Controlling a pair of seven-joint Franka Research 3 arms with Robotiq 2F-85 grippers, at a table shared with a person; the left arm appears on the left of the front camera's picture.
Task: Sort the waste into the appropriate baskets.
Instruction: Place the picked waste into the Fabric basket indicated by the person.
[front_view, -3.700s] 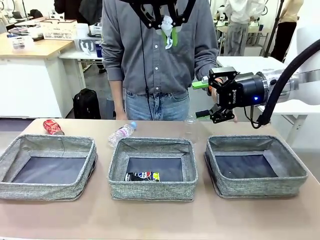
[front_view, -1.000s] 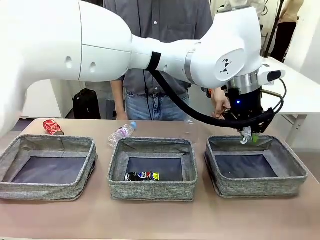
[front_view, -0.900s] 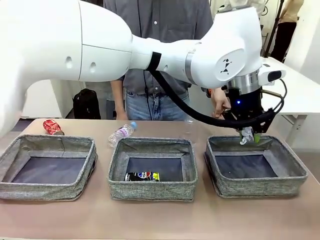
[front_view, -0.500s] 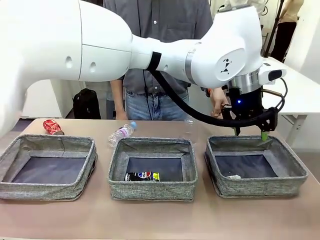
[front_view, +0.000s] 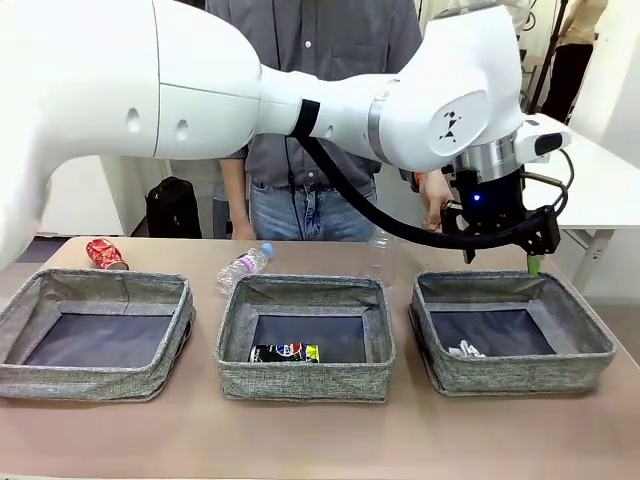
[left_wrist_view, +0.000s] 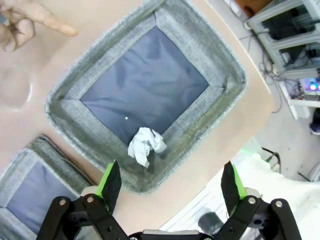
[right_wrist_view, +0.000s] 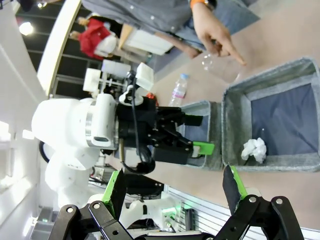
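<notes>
Plastic bottle (front_view: 243, 266) flat on table (front_view: 300, 440), blue cap (front_view: 266, 248) toward far right.

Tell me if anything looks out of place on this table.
A red can, a plastic bottle and a clear cup sit loose on the table behind the baskets, not in them.

a robotics lab: a big white robot arm (front_view: 200, 90) over a work table (front_view: 300, 430), white benches (front_view: 600, 190) behind, a backpack (front_view: 173, 207) on the floor, a metal rack (left_wrist_view: 287, 25) trailing cables (left_wrist_view: 265, 62).
</notes>
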